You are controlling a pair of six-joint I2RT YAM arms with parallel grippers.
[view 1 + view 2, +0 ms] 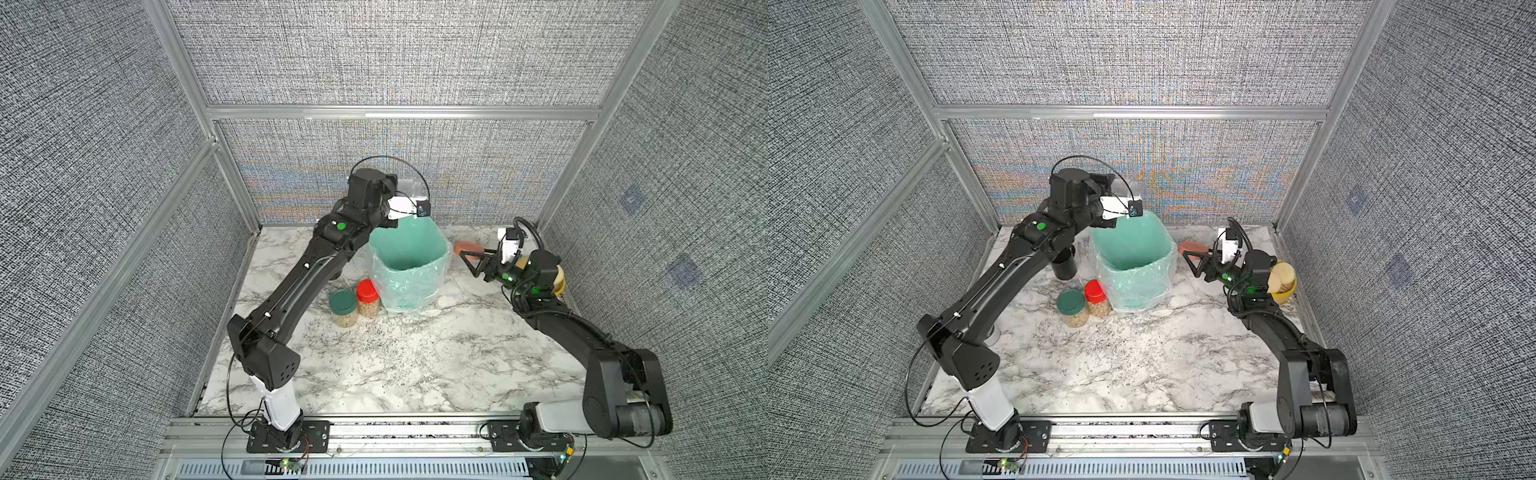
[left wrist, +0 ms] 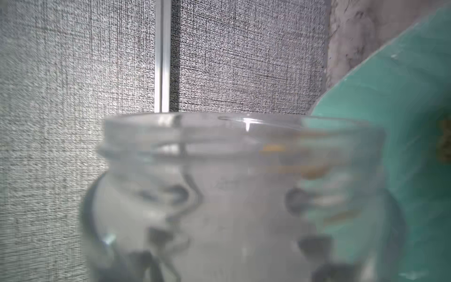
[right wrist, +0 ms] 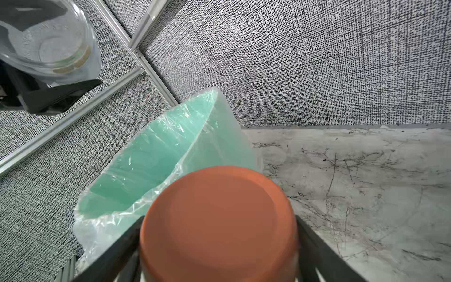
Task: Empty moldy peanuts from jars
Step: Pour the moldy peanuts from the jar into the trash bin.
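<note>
1. One marble desk is carrying everything, with grey panels closing it in on three sides. A broad bare stretch is lying between the standing jars and the near rail, while the far half is crowding up.
2. Two arms are reaching in from that rail. The left one is stretching along the left edge toward the far wall, and the right one is bending along the right edge.
3. One teal bin, lined with a clear bag, is standing upright near the far wall with its mouth open, between the two grippers.
4. One black mug is sitting under the left arm, and one yellow cup of pale discs is sitting behind the right wrist.
5. Three jars are showing.
   - The green-lidded jar and the red-lidded jar are standing upright, closed and touching, just beside the bin's near left corner.
   - The open jar is hanging raised near the bin's far rim. It is tipped over, its long axis running roughly level and its mouth facing the robot's right.
6. The left gripper is clamping the open jar's body between its fingers.
7. The right gripper is clamping one terracotta lid just right of the bin. The lid is not touching the desk.
8. Many moldy peanuts are filling both closed jars.
</note>
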